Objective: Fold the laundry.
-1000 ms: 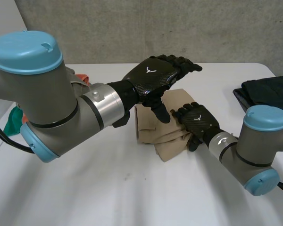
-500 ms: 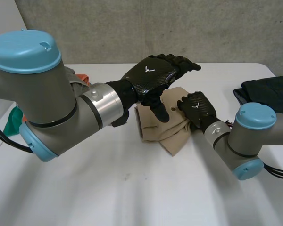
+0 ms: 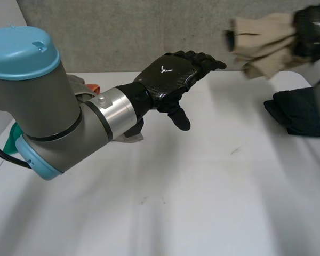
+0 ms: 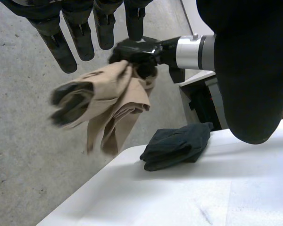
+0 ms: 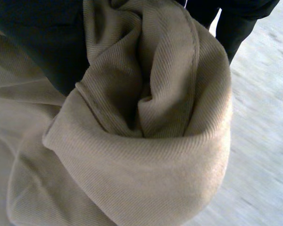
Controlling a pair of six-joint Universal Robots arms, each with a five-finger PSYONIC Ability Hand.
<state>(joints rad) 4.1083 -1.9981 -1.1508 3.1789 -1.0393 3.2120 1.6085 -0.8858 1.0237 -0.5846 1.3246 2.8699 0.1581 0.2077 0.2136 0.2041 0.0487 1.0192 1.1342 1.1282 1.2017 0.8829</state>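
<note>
The white tabletop (image 3: 202, 202) lies bare across its middle. The left arm (image 3: 53, 112) reaches over it from the near left corner.

The beige cloth (image 3: 261, 40) is not on the tabletop. It hangs in the air above the far right corner, held as a folded bundle with its layers still together and its ends hanging a little. Below it, a dark folded cloth (image 3: 301, 109) rests at the right edge.

The right hand (image 3: 312, 24) is closed on the beige cloth. In the left wrist view its fingers wrap round the top of the bundle, and in its own wrist view the ribbed fabric is folded against the palm. The left hand (image 3: 170, 80) hovers over the far middle of the tabletop, well apart from the cloth. Its fingers (image 4: 80, 40) are straight and spread toward the bundle, the thumb hangs down, and it holds nothing.

The cloth looks light and soft, a woven twill with a stitched seam. It is probably firm enough to keep its folds, so it should hold together when it is carried and set down. It is already folded and only needs to be carried and set down on the pile at the right.

An orange thing (image 3: 94, 87) and a green thing (image 3: 13, 137) sit beside the left arm, too hidden to identify.
</note>
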